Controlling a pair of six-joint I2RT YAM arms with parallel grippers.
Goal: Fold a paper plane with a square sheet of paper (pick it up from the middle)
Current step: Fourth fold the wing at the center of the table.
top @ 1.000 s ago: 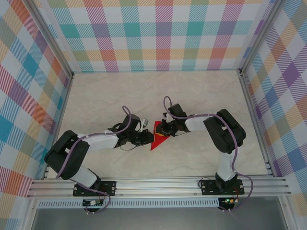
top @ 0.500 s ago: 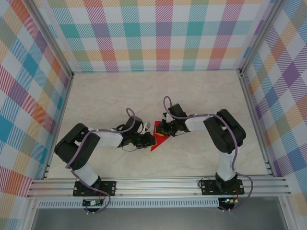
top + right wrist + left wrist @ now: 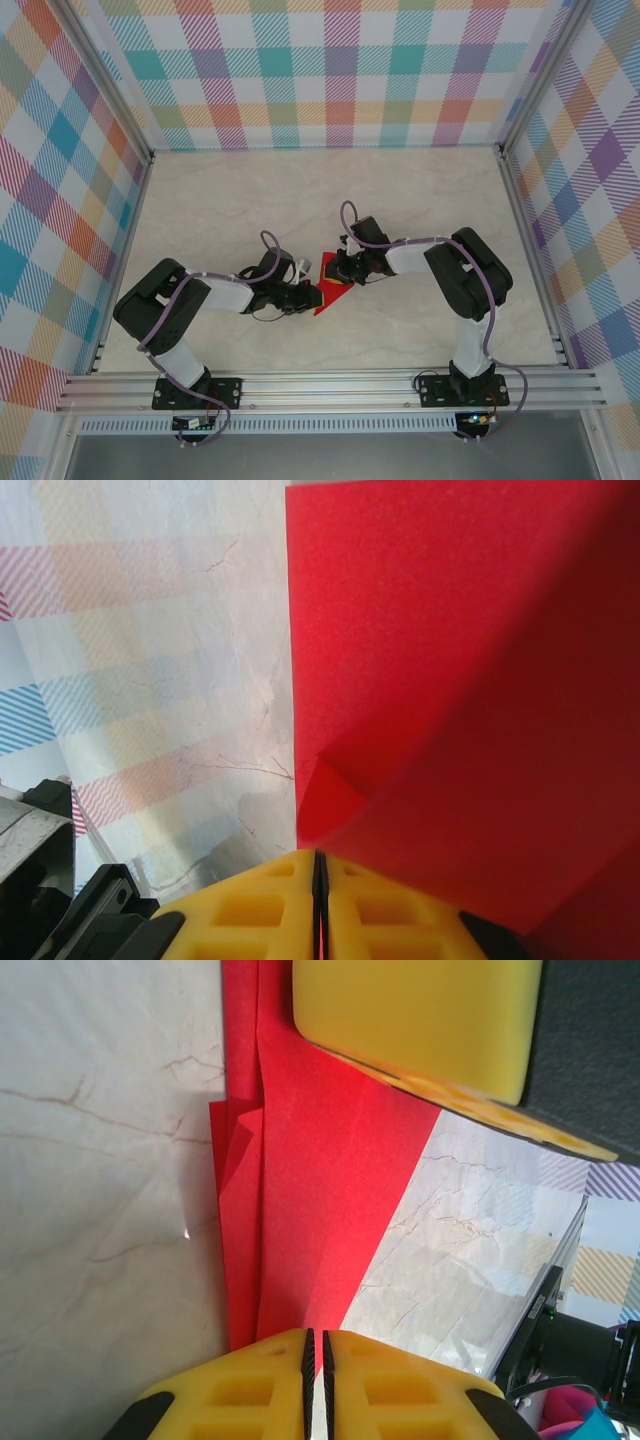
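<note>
The square sheet of paper [image 3: 326, 297] is bright red and folded into layered angular flaps, lying mid-table between both arms. My left gripper [image 3: 311, 293] comes at it from the left. In the left wrist view its yellow fingers [image 3: 250, 1390] are closed to a hairline gap on the near edge of the paper [image 3: 320, 1190]. My right gripper [image 3: 338, 273] comes from the right and is shut on the paper's other side. In the right wrist view the red sheet [image 3: 430, 630] runs straight into its closed jaws [image 3: 320, 865], with a small folded corner beside them.
The marble-patterned table [image 3: 400, 200] has checked walls on three sides and a metal rail along the near edge. One yellow finger of the right gripper [image 3: 420, 1020] hangs over the paper in the left wrist view.
The left arm has lowered its gripper at the paper's left edge. The right arm and the paper have stayed put.
</note>
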